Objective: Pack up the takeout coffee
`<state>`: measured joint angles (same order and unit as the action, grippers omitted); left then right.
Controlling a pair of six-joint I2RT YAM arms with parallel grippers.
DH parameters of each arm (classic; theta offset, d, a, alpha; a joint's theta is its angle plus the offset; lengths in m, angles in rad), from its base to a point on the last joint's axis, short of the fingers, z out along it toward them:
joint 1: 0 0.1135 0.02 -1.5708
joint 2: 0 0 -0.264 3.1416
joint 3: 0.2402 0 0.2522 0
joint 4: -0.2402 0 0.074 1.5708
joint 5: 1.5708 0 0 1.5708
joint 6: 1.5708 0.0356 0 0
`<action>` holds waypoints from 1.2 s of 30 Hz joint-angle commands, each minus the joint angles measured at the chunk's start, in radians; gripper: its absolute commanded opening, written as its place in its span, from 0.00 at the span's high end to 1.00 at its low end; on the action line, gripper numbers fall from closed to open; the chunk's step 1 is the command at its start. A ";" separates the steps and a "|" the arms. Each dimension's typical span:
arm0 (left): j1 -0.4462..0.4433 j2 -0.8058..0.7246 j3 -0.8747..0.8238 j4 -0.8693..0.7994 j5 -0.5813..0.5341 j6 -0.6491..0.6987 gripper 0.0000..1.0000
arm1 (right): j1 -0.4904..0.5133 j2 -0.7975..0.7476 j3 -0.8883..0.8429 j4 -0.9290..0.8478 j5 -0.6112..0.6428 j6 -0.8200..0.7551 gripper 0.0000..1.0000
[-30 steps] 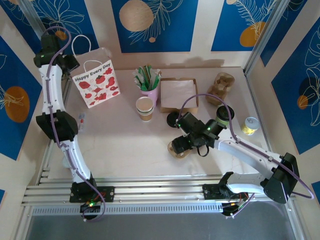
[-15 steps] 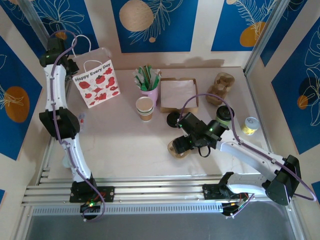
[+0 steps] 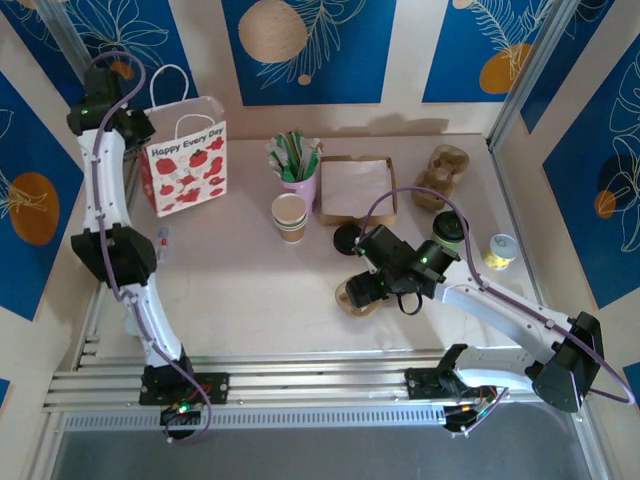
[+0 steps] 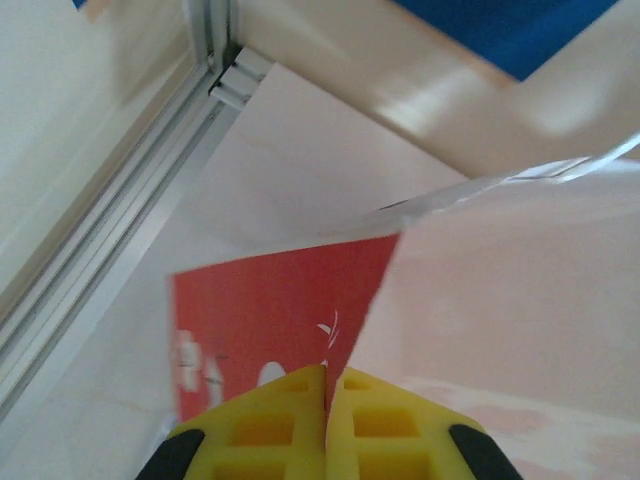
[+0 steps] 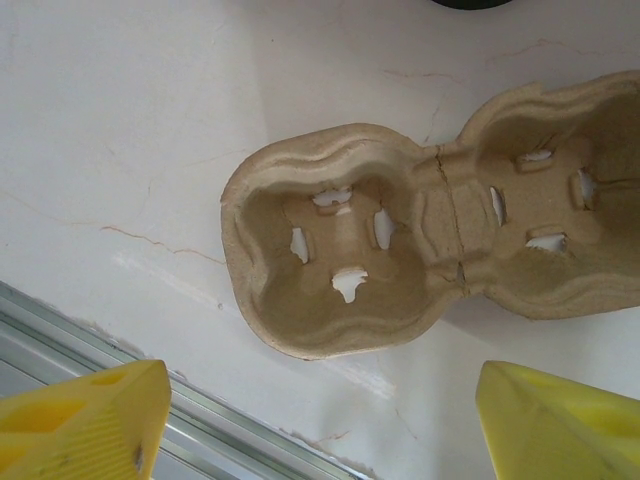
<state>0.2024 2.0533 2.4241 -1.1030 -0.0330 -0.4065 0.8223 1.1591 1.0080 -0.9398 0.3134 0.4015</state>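
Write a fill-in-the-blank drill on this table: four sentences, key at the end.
1. The left gripper is ____ on an edge of the gift bag.
2. The wells of the pulp carrier that show under the open right gripper are ____.
3. The takeout coffee wears a ____ lid.
4. The tan cup has ____ lid.

Missing words: shut; empty; black; no.
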 commanded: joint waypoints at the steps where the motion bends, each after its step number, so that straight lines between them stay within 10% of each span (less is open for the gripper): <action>1: -0.003 -0.191 -0.034 0.018 0.078 -0.051 1.00 | -0.027 -0.023 -0.001 -0.011 -0.008 -0.006 0.19; 20: -0.049 -0.958 -0.735 0.197 0.370 -0.261 1.00 | -0.178 0.067 -0.025 0.030 -0.048 -0.023 0.19; 36: -0.206 -1.304 -1.205 0.207 0.435 -0.371 1.00 | -0.207 0.297 -0.030 0.126 0.001 -0.039 0.19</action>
<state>0.0227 0.7792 1.2865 -0.9241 0.3714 -0.7300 0.6239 1.4345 0.9855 -0.8268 0.2981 0.3744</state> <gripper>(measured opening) 0.051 0.809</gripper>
